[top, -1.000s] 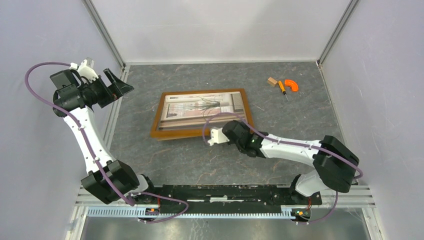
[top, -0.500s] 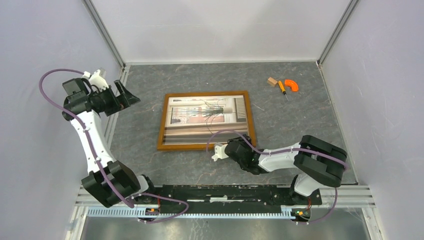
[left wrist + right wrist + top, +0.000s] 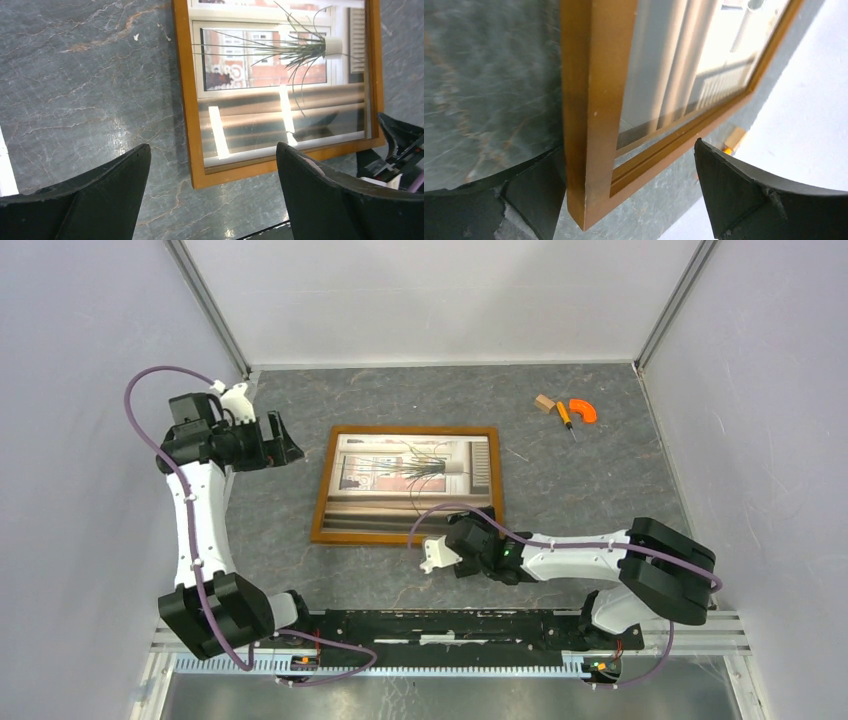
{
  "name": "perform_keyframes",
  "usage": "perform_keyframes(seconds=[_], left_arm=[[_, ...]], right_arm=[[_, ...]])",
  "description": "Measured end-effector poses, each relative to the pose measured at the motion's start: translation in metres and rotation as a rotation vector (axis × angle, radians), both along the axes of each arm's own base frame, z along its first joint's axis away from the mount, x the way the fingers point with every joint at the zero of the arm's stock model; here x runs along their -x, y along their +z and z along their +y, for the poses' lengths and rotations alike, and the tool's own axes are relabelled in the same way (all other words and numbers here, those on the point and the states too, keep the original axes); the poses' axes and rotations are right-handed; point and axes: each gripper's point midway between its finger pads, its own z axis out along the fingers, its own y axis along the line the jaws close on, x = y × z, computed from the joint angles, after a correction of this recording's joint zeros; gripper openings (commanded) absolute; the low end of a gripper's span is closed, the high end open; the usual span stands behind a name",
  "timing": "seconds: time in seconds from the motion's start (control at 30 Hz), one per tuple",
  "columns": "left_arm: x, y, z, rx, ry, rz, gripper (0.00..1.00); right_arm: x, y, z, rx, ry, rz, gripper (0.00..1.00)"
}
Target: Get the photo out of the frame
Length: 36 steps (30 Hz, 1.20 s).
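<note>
Frame (image 3: 326, 485) lies flat, near corner between the low right gripper's (image 3: 624, 155) wide-open jaws; raised left gripper (image 3: 282, 440) gapes empty.

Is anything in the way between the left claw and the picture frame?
No, nothing visible. Only bare table lies between the open left gripper and the frame's left edge. The right gripper sits by the frame's near edge, off that path.

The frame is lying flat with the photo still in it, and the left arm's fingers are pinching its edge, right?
Not quite. The frame lies flat with the photo still in it, but the left arm's fingers are open and clear of its edge, as the top and left wrist views show.
</note>
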Motion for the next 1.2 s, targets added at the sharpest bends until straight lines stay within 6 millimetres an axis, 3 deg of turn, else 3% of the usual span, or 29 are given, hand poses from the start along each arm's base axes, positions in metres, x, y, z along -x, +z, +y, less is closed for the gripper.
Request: perform_keyframes(seconds=[0.37,0.5,0.6,0.7,0.8,0.93,1.2], left_arm=[[0.006,-0.014,-0.033,-0.141,-0.169,0.002,1.0],[0.017,-0.033,-0.046,-0.184,-0.281,0.015,1.0],[0.039,-0.062,-0.063,-0.246,-0.43,0.042,1.0],[0.065,-0.093,-0.071,-0.307,-0.55,0.078,1.0],[0.086,-0.123,-0.07,-0.399,-0.65,0.09,1.0],[0.105,-0.148,-0.068,-0.514,-0.748,0.055,1.0],[0.113,-0.176,-0.072,-0.718,-0.913,-0.054,1.0]], right_arm=[[0.053,-0.009,0.015,0.06,0.186,0.349,0.98],[0.064,0.006,0.026,0.005,0.226,0.507,0.98],[0.02,0.048,0.042,-0.168,0.15,0.549,0.98],[-0.066,0.102,0.059,-0.39,0.043,0.501,0.98],[-0.13,0.124,0.062,-0.528,-0.036,0.486,0.98],[-0.19,0.113,0.065,-0.629,-0.128,0.528,0.98],[-0.24,0.055,0.078,-0.733,-0.25,0.652,0.98]])
